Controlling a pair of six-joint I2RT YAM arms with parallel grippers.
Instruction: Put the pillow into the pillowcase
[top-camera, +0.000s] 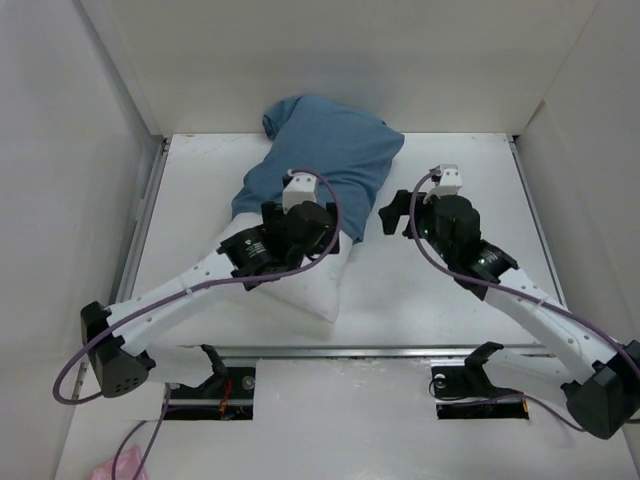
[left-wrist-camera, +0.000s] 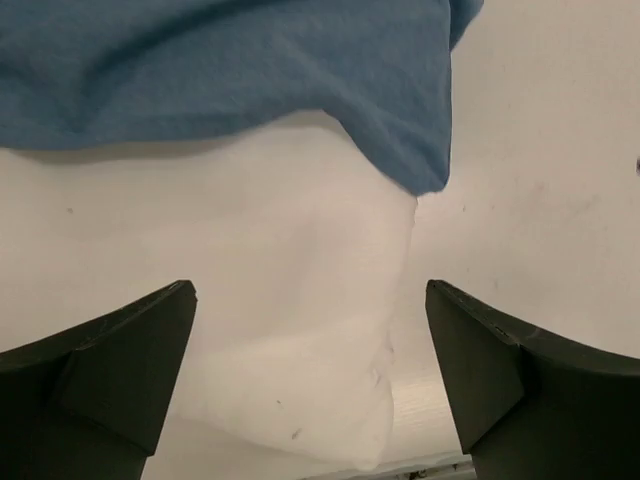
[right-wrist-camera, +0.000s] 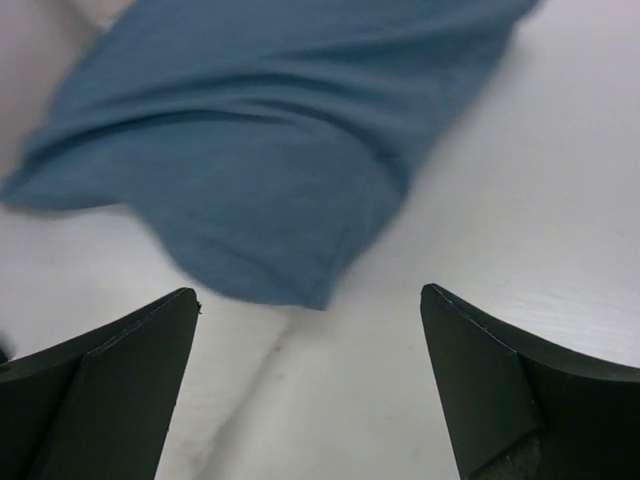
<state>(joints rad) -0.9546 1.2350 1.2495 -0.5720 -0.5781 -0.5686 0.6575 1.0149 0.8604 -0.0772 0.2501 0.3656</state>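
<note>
Your left arm (top-camera: 190, 290) stretches from its base at the near left, angling forward and inward toward the middle. Its left end effector (left-wrist-camera: 310, 300) points forward and slantingly down, both dark fingers spread wide with nothing between them. Your right arm (top-camera: 540, 310) mirrors it, running from the near right base forward and inward. The right end effector (right-wrist-camera: 310, 300) also has its jaws wide apart, gripping nothing. The two wrists sit near each other, not touching.

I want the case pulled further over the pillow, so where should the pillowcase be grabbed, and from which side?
Probably the pillowcase at the right near corner of its open hem, approached from the right over the table. That corner lies loose at the edge of the pillow, whose near end sticks out uncovered.
</note>
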